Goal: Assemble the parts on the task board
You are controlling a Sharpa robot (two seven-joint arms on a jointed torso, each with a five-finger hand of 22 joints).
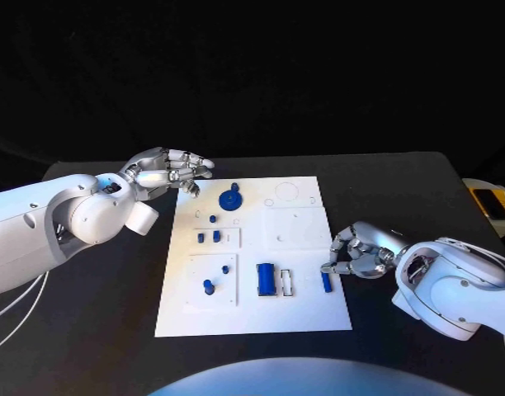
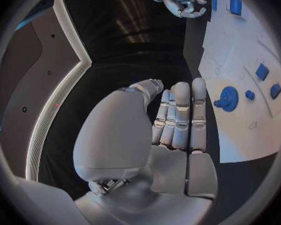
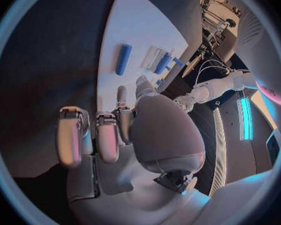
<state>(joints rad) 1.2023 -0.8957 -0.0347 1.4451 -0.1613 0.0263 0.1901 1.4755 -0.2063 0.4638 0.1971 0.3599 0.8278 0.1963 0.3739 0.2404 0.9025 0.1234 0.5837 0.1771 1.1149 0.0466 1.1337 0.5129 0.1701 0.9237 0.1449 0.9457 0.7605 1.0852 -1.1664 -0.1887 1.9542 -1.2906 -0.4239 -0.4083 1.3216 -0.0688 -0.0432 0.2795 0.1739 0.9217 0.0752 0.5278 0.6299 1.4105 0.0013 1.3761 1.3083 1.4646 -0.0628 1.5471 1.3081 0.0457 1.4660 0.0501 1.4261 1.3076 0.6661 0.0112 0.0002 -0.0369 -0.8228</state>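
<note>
Head view: the white board [image 1: 252, 256] lies mid-counter; the right robot hand [image 1: 357, 252], fingers curled and empty, sits beside a small blue bar [image 1: 327, 280]. It looks light, stiff, smooth; pinch its long sides. Left wrist view: the left robot hand [image 2: 175, 117] holds nothing, fingers straight.

Our left hand [image 1: 167, 172] hovers with fingers straight and close together, holding nothing; our right hand [image 1: 360, 252] hovers too, fingers curled, empty.
</note>
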